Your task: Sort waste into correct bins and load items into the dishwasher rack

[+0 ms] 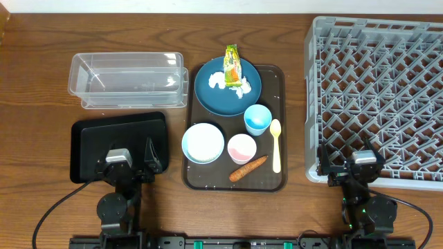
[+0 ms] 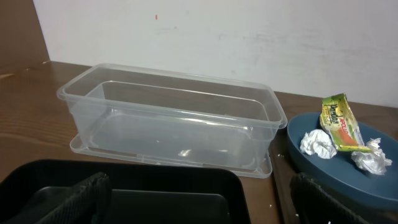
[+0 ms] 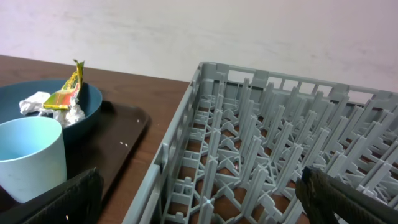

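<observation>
On the dark blue plate (image 1: 208, 97) lie a green-yellow wrapper (image 1: 232, 63) and white tissue (image 1: 216, 80). In front of it stand the light blue cup (image 1: 257, 119), pink cup (image 1: 241, 148) and white bowl (image 1: 203, 142), with the yellow spoon (image 1: 276, 145) and carrot piece (image 1: 248, 168) beside them. My left gripper (image 1: 129, 158) (image 2: 199, 208) hangs open over the black bin (image 1: 86, 142) (image 2: 155, 183), holding nothing. The clear bin (image 1: 128, 77) (image 2: 168, 118) sits behind it. Over the near left corner of the grey rack (image 1: 377, 97) (image 3: 267, 143), my right gripper (image 1: 349, 162) (image 3: 205, 202) is open and empty.
A dark brown tray (image 1: 273, 181) in the middle carries the plate, cups, bowl, spoon and carrot. The rack fills the right side of the table. In the right wrist view the light blue cup (image 3: 31, 155) and the plate (image 3: 90, 106) are left of the rack.
</observation>
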